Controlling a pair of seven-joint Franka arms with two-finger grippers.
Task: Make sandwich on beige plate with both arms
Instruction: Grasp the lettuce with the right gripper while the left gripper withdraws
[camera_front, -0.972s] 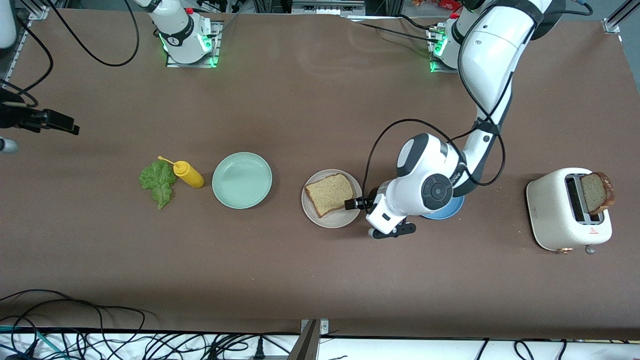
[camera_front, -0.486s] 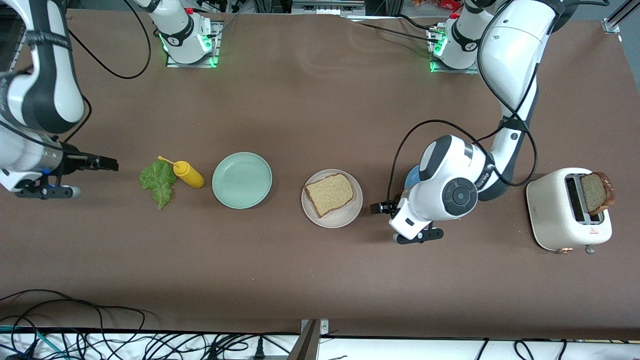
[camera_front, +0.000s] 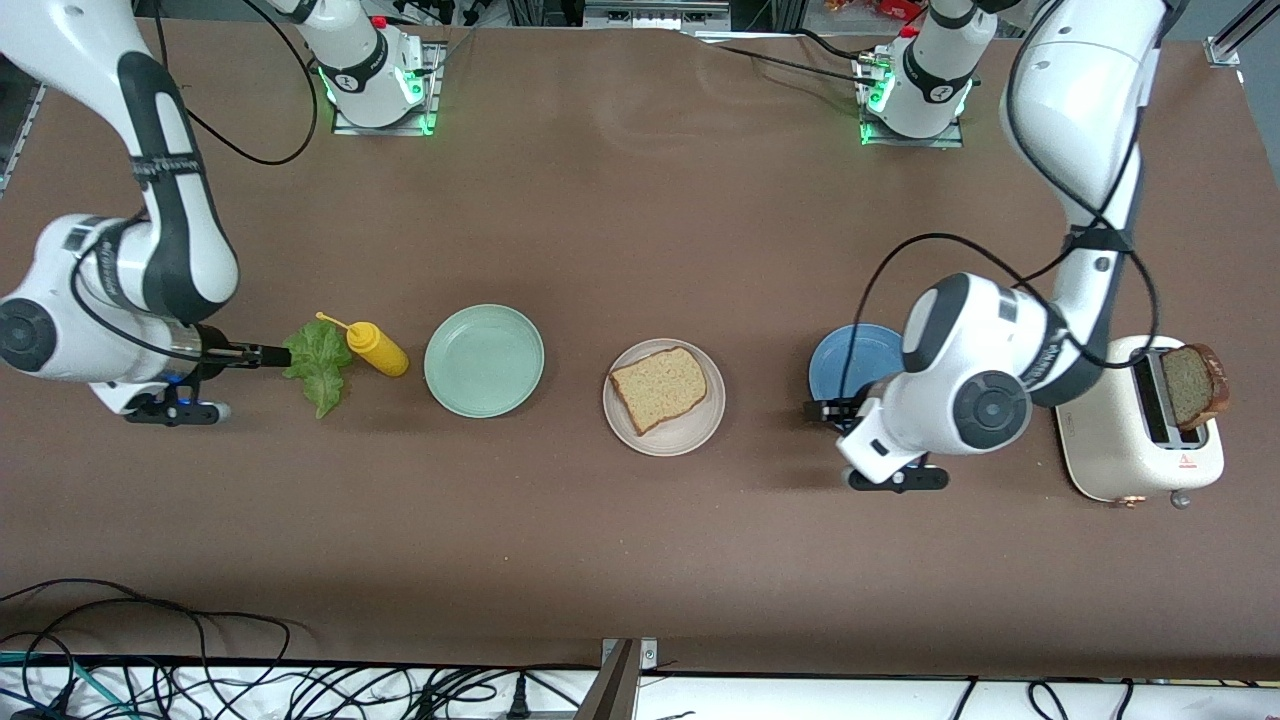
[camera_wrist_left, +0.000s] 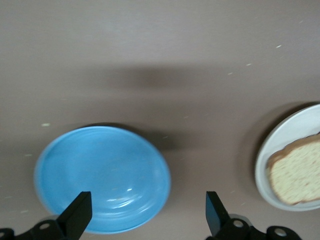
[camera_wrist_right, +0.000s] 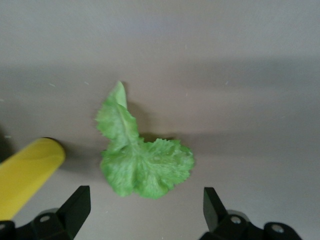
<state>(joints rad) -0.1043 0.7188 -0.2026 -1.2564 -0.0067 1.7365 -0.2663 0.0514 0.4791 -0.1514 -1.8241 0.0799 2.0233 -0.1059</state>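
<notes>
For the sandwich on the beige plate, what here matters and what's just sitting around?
Belongs to the job:
- beige plate
- bread slice on it
- second slice in the toaster
- lettuce leaf
- right gripper at the lettuce, open
- left gripper over the blue plate, open

Lying about:
- mint-green plate
- blue plate
- mustard bottle

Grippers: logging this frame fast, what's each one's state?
Left gripper: open, empty, over the blue plate.
Right gripper: open, empty, at the lettuce leaf.
</notes>
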